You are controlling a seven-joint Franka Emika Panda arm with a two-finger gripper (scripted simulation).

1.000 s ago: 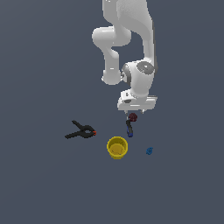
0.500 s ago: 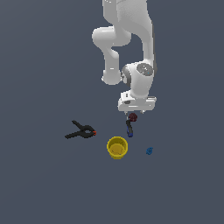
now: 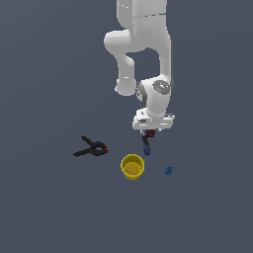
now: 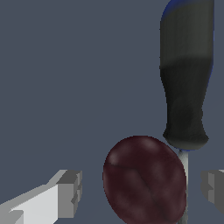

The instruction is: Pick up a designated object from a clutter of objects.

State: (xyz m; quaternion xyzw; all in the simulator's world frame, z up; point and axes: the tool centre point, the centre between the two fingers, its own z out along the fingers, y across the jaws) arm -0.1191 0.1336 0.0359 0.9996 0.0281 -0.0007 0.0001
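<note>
Maroon bumpy ball (image 4: 144,179) (roundish) between hand (image 4: 142,189) fingers.

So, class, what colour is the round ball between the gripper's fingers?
Dark maroon red, clearest in the wrist view.

— What sort of place is this?
— A simulator's bare scene: a flat, featureless grey-blue ground (image 3: 44,207) fills the frame, with no walls or furniture.
— Anything else?
— A smooth white robot arm (image 3: 143,44) descends from the top centre, plainly rendered.
</note>
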